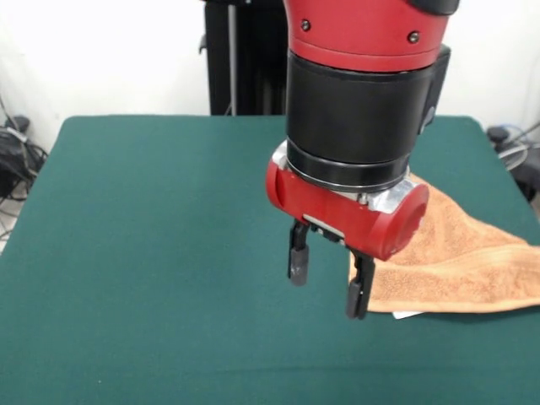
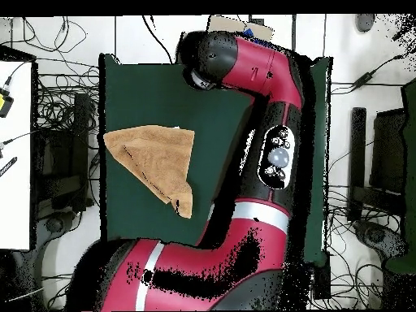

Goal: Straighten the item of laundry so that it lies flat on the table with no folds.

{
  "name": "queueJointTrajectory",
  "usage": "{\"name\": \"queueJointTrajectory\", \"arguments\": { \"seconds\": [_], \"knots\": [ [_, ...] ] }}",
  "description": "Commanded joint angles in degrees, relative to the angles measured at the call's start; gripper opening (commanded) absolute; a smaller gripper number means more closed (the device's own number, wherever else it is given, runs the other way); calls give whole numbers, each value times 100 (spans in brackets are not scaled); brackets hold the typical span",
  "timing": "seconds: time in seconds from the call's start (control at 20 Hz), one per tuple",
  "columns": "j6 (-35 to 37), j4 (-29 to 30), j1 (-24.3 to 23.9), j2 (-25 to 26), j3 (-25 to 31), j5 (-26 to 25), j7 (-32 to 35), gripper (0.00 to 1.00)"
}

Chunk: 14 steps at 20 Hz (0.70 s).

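Observation:
The item of laundry (image 1: 460, 261), an orange-tan towel, lies on the right side of the green table (image 1: 152, 219), folded over itself into a rough triangle with a thick folded edge along the front. A small white tag (image 1: 406, 315) peeks out at its near-left corner. My gripper (image 1: 326, 295) hangs above the table just left of that corner, open, with nothing between its black fingers (image 1: 297, 257). In the overhead view the towel (image 2: 154, 156) shows as a triangle on the table (image 2: 146, 89). The arm's wrist (image 2: 207, 57) covers the gripper there.
The towel's right end reaches the picture's edge in the front view. Cables (image 1: 13, 156) lie on the floor left of the table. In the overhead view, cables and black stands (image 2: 359, 154) ring the table, and a white surface (image 2: 15, 154) lies at the left.

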Motion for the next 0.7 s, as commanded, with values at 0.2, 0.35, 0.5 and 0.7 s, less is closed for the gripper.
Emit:
{"name": "queueJointTrajectory", "arguments": {
  "seconds": [0.2,0.35,0.5,0.7],
  "knots": [
    [-584,1438,-170,202,476,-129,473,100],
    [-875,1544,-209,286,538,-144,468,100],
    [-1015,1600,-231,342,592,-131,448,100],
    [-1248,1622,-317,465,749,-103,306,100]
  ]
}}
